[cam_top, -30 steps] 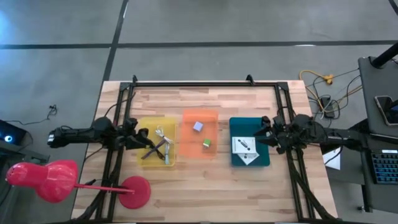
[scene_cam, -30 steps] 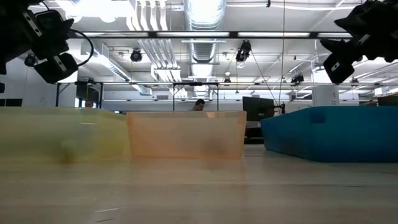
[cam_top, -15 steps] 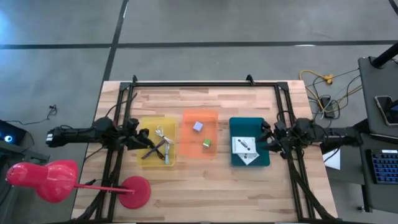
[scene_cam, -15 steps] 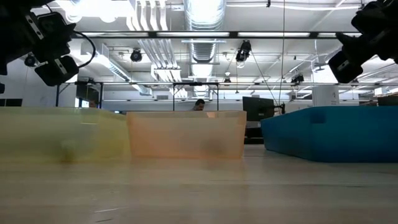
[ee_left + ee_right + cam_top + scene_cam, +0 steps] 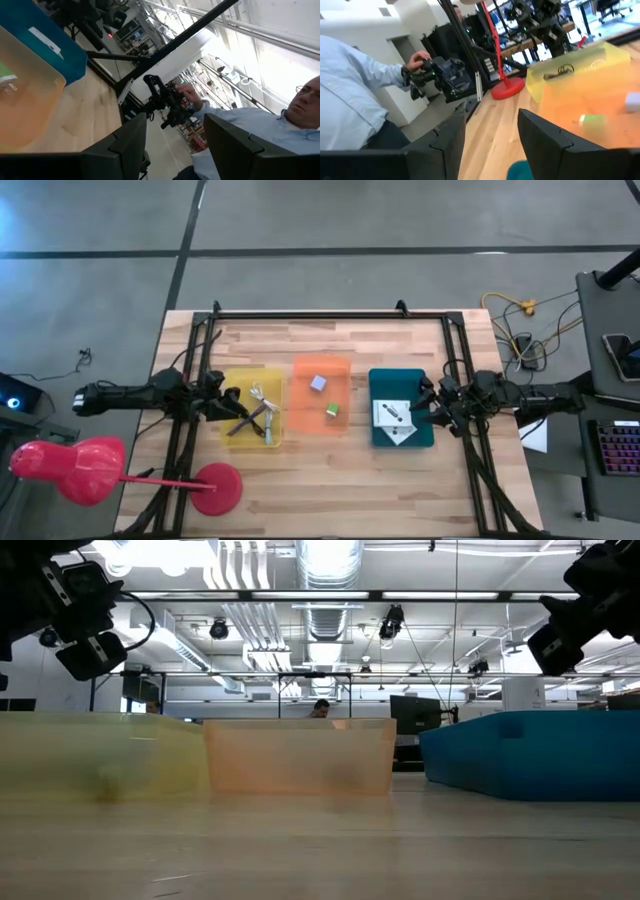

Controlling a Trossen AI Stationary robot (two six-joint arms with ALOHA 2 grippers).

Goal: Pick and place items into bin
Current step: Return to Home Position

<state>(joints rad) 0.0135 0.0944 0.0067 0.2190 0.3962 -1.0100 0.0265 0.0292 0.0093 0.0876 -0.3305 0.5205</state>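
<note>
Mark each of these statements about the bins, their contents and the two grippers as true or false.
The translucent orange bin stands between the yellow bin and the teal bin. True.
The white printed cards lie in the yellow bin. False: they lie in the teal bin.
The small green cube is in the orange bin. True.
The lavender cube is in the teal bin. False: it is in the orange bin.
The left gripper and the right gripper are open and empty. True.

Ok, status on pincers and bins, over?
Left pincer open, empty, at yellow bin edge. Right pincer open, empty, above teal bin edge. Cables, cubes, cards all binned.
</note>
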